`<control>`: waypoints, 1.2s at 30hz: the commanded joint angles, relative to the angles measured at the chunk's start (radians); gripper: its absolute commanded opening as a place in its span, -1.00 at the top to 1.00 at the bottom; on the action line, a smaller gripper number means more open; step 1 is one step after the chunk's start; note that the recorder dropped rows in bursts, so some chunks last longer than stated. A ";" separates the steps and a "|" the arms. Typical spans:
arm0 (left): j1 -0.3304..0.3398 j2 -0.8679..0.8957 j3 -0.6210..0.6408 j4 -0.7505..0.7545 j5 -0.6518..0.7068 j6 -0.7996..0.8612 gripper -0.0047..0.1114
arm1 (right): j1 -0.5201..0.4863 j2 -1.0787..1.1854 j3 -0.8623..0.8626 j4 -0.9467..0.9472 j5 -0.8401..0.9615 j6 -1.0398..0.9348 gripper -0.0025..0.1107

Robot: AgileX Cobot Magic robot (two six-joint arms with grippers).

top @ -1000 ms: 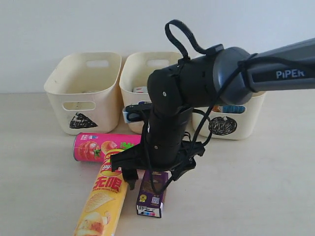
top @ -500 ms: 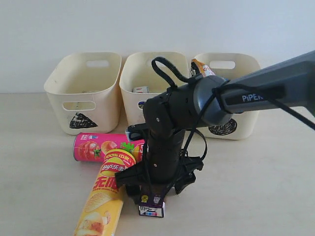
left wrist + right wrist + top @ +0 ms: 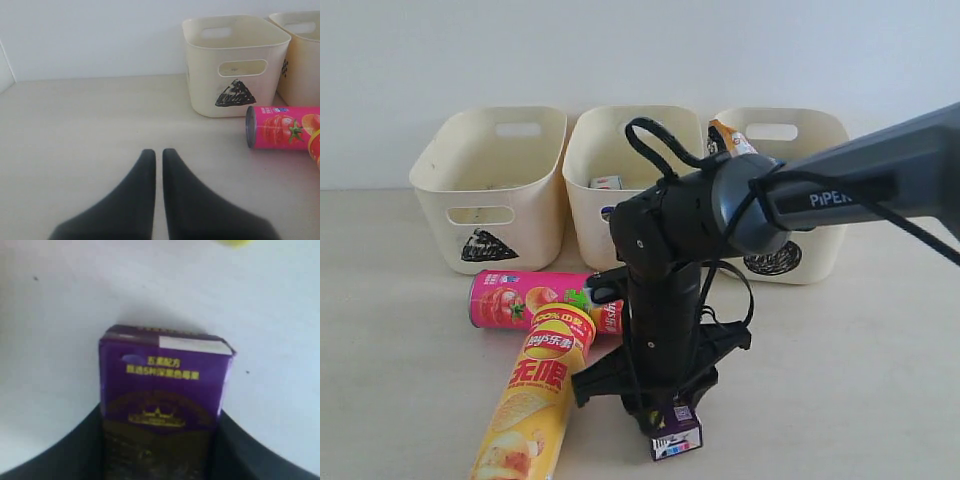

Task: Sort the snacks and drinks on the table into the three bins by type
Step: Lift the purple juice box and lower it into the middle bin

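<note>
My right gripper (image 3: 672, 425) reaches straight down at the table's front and is shut on the dark purple drink carton (image 3: 678, 438), which sits tilted; the right wrist view shows the carton (image 3: 162, 385) wedged between both black fingers (image 3: 82, 450). Whether it is off the table I cannot tell. The yellow chip tube (image 3: 535, 395) lies just left of it, with the pink chip tube (image 3: 530, 300) lying behind. A whitish carton (image 3: 607, 183) sits in the middle bin (image 3: 588, 190), and an orange packet (image 3: 730, 135) sticks up from the circle bin (image 3: 805, 255). My left gripper (image 3: 157, 153) is shut, empty, over bare table.
The triangle bin (image 3: 485, 215) stands at the back left and looks empty; it also shows in the left wrist view (image 3: 235, 75) with the pink tube (image 3: 282, 134) in front. A pale wall runs behind the bins. The right arm hides the middle bin's front.
The right gripper dropped over the purple carton and shut on it. The carton has shifted right and toward the front edge, now tilted. The tubes have not moved.
</note>
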 commanded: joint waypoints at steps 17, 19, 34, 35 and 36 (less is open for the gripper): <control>-0.007 -0.004 -0.004 -0.004 -0.006 -0.009 0.85 | 0.000 -0.385 0.007 -0.125 -0.160 -0.375 0.96; -0.007 -0.004 -0.004 -0.004 -0.006 -0.009 0.85 | 0.000 -0.391 0.007 -0.179 -0.260 -0.366 0.96; -0.007 -0.004 -0.004 -0.004 -0.006 -0.009 0.85 | -0.202 -0.201 -0.131 -0.268 -0.704 -0.316 0.96; -0.007 -0.004 -0.004 -0.004 -0.006 -0.009 0.85 | -0.210 -0.171 -0.162 -0.268 -0.704 -0.316 0.96; -0.007 -0.004 -0.004 -0.004 -0.006 -0.009 0.85 | -0.217 -0.148 -0.188 -0.268 -0.704 -0.316 0.96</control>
